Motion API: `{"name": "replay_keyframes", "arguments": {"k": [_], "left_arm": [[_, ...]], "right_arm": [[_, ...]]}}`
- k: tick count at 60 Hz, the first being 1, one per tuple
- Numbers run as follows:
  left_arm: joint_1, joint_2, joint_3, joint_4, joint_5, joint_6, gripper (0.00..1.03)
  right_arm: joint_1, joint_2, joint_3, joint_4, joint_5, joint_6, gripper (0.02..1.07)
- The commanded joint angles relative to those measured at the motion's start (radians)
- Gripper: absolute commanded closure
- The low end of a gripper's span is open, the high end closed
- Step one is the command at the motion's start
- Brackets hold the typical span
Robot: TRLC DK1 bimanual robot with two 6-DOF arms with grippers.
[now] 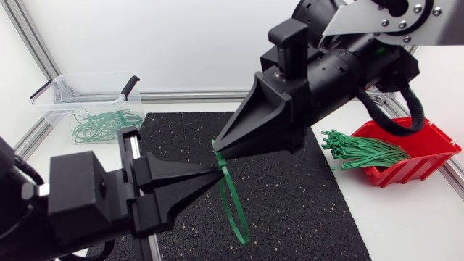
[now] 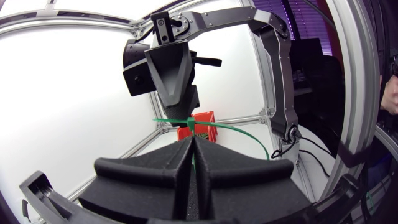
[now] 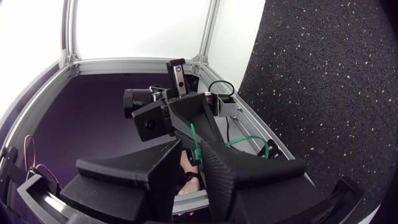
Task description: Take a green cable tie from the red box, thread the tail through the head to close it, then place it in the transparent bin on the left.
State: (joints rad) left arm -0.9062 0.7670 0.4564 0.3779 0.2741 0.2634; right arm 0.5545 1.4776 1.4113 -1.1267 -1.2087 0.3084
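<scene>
At frame centre, the left claw and the right claw are both pinched closed on the looped green cable tie, above the table.

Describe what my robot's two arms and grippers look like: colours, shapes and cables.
Both grippers, left gripper and right gripper, are matte black with two broad wedge-shaped fingers tapering to thin tips. The right arm has a silver-grey link, black joints and a looping black cable. The left arm shows as blocky black.

Left pincer: matte black, two fat wedge fingers.
Right pincer: black too, same wedges.
Right arm: silver plate, screws, black cable.
</scene>
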Motion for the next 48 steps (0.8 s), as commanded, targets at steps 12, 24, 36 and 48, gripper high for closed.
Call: {"name": "replay_keyframes", "arguments": {"k": [12,24,36,48], "left_arm": [[-0.005,0.008,-0.032,0.038,-0.013,0.068,1.00],[-0.002,0.005,-0.028,0.035,-0.013,0.080,1.00],[0.000,0.005,-0.024,0.027,-0.013,0.091,1.00],[-0.003,0.008,-0.024,0.023,-0.013,0.106,1.00]], "right_arm": [[-0.001,0.046,0.025,-0.068,-0.018,-0.213,0.78],[0.005,0.052,0.044,-0.065,-0.020,-0.236,0.89],[0.008,0.056,0.055,-0.062,-0.022,-0.244,1.00],[0.013,0.061,0.044,-0.065,-0.022,-0.252,1.01]]}}
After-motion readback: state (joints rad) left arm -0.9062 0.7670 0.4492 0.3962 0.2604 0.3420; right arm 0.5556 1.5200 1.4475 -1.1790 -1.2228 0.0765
